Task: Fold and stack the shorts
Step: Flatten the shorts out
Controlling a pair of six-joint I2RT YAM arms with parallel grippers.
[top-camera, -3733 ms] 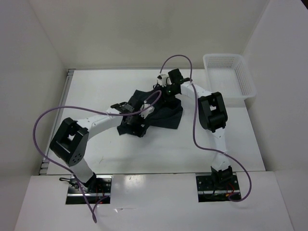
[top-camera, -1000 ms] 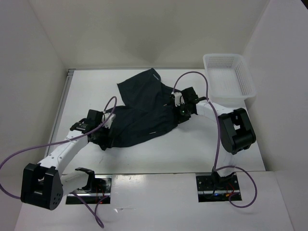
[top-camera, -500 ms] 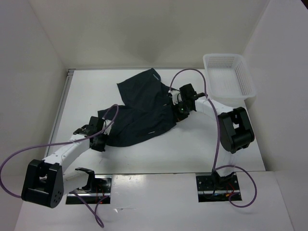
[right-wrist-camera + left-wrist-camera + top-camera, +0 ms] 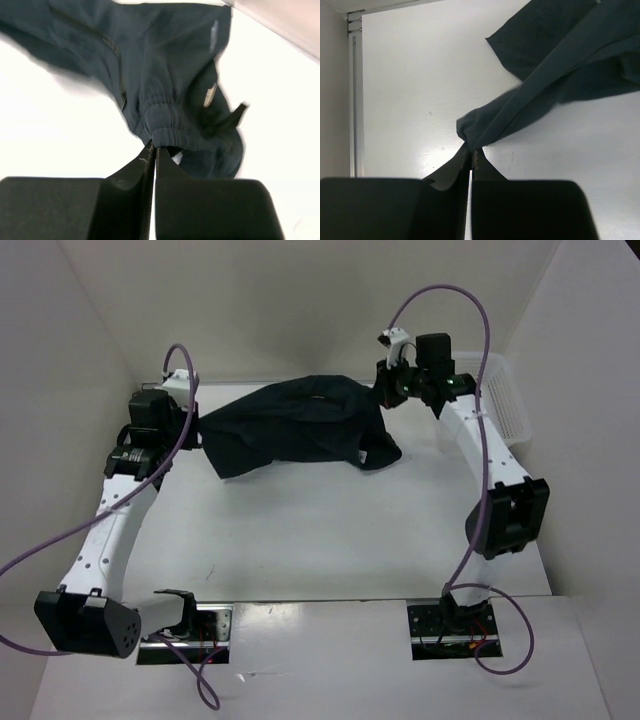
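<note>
Black soft fabric shorts [image 4: 300,425] hang between left gripper [image 4: 196,427] and right gripper [image 4: 387,392], both pinching them tight; nothing folded yet.

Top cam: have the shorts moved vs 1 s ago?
Yes. The shorts have shifted toward the back wall, now stretched between the left gripper and right gripper; their right end is up level with the basket.

We're counting one pair of shorts [image 4: 300,425], one white basket [image 4: 505,395], and two grippers showing: left gripper [image 4: 471,152], right gripper [image 4: 153,148].
</note>
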